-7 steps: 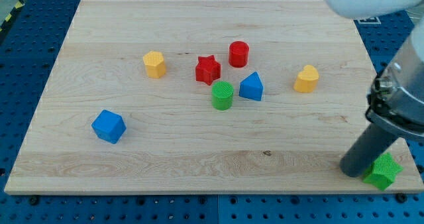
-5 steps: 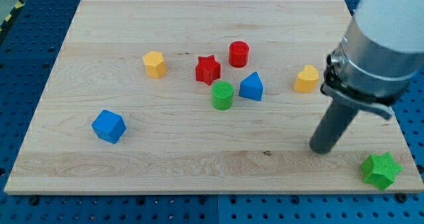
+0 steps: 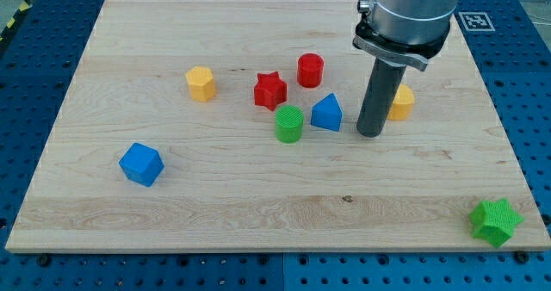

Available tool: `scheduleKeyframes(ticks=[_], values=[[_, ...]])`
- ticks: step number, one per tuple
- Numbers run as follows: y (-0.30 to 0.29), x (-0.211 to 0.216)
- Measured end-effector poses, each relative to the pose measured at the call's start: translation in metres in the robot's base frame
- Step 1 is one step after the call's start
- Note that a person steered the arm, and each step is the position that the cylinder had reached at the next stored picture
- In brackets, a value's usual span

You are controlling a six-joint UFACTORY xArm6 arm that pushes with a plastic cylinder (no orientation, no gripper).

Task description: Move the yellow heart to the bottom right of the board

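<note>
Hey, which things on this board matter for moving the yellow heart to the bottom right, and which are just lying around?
Job: yellow heart, partly behind the rod; my tip, just to its left; board.

Lying about: yellow hexagon, red star, red cylinder, green cylinder, blue triangle, blue cube, green star.

yellow blocks: 2 (image 3: 200,83) (image 3: 401,102) | red: 2 (image 3: 269,90) (image 3: 310,70) | green: 2 (image 3: 289,123) (image 3: 495,221) | blue: 2 (image 3: 326,113) (image 3: 141,164)

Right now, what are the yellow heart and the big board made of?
The yellow heart, just to the view's right of my tip, looks like matte plastic, maybe 3D-printed: one flat colour, though its surface is too small to be sure. The board looks like pale, smooth wood: grain lines and small dark knots run across it.
</note>
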State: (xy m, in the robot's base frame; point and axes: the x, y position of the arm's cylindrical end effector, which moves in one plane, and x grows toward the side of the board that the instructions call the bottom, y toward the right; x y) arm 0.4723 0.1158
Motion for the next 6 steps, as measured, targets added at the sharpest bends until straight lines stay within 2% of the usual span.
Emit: scheduleKeyframes(ticks=[3, 6], values=[[0.000, -0.118], [0.026, -0.060]])
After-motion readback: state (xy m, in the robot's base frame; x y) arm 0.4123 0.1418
